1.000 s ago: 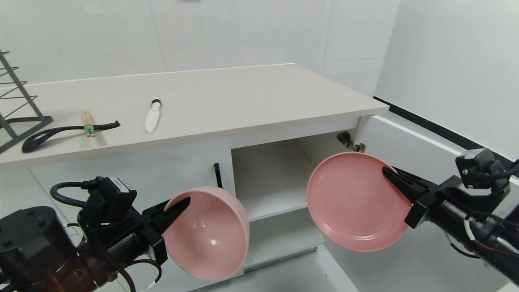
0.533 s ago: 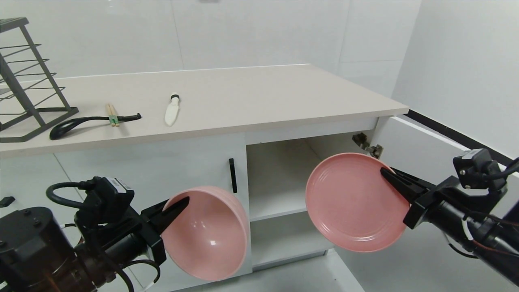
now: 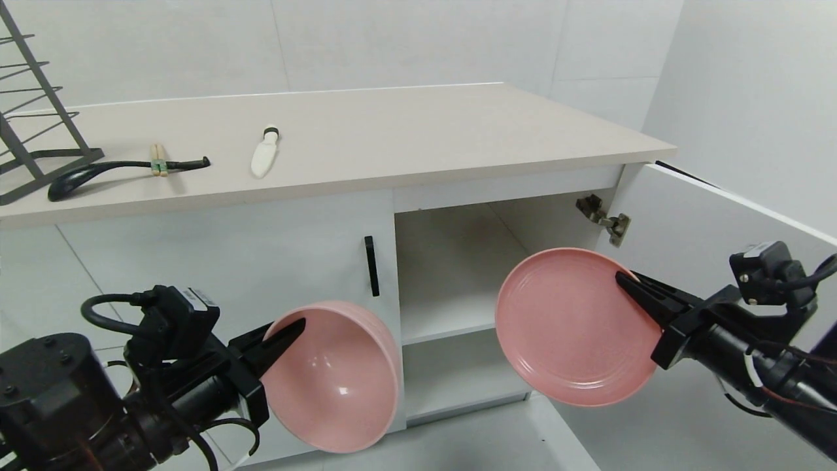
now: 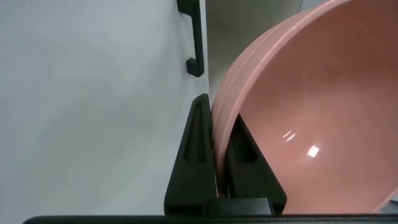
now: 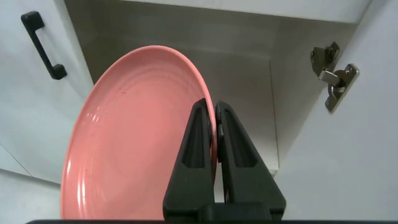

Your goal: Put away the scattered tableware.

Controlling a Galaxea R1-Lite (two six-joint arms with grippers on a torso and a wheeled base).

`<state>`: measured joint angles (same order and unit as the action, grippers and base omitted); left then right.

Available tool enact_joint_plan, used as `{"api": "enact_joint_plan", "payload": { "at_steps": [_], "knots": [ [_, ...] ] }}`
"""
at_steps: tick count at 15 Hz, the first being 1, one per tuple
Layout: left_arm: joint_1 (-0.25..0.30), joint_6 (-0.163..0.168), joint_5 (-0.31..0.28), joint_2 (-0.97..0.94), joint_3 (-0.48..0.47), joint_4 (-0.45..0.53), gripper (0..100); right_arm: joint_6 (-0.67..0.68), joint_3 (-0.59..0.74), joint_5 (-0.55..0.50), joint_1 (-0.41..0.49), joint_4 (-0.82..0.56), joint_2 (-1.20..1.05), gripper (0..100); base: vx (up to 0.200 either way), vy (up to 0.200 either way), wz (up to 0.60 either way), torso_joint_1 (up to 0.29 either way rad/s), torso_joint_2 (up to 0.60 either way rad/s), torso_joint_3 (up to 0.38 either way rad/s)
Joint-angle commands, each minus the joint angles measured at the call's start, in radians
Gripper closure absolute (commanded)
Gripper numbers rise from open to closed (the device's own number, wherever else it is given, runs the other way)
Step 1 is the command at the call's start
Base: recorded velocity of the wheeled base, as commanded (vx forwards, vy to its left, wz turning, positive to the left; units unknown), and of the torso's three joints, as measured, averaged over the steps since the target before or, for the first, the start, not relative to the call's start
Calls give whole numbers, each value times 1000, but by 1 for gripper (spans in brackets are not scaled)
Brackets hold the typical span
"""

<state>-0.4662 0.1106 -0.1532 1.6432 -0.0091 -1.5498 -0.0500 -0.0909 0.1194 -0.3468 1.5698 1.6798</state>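
The table [image 3: 425, 131] stretches above and beyond both arms. Under it the open cabinet [image 3: 451, 320] gapes just past the right pincer [image 3: 621, 276], its door [image 3: 706, 229] swung out alongside. A wire rack [image 3: 33, 131] stands on the table well above the left pincer [image 3: 297, 324].

The right pincer is clamped on the rim of a pink plate [image 3: 569, 327], held on edge before the cabinet opening. The left pincer grips the rim of a pink bowl [image 3: 333, 386], tipped on its side in front of the closed door [image 3: 229, 261].

High above the left pincer, on the table, lie a black spoon [image 3: 98, 171], a white knife [image 3: 265, 154] and chopsticks [image 3: 157, 160] crossing the spoon's handle.
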Motion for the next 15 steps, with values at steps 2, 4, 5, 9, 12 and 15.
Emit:
{"api": "enact_joint_plan", "payload": {
  "at_steps": [2, 4, 5, 9, 12, 15],
  "knots": [
    [-3, 0, 0, 18, 1, -1, 100, -1, 2, -1, 17, 1, 32, 100, 0, 0, 0, 0, 0, 0],
    [-9, 0, -2, 38, 9, 0, 100, 1, 2, -1, 38, 1, 63, 100, 0, 0, 0, 0, 0, 0],
    [-12, 0, -2, 55, 9, 0, 100, 1, 0, -3, 49, 1, 78, 100, 0, 0, 0, 0, 0, 0],
    [-15, 4, -2, 63, 9, 0, 100, 2, 23, -1, 49, 1, 97, 100, 150, 0, 0, -1, 1, 27],
    [-83, 15, 0, 63, 9, 4, 100, 15, 91, -3, -15, 1, 127, 100, 0, 0, 0, 0, 0, 0],
    [-121, 17, 0, 47, 9, 2, 100, 52, 83, -1, -31, 1, 212, 100, 0, 0, 0, 0, 0, 0]
  ]
}}
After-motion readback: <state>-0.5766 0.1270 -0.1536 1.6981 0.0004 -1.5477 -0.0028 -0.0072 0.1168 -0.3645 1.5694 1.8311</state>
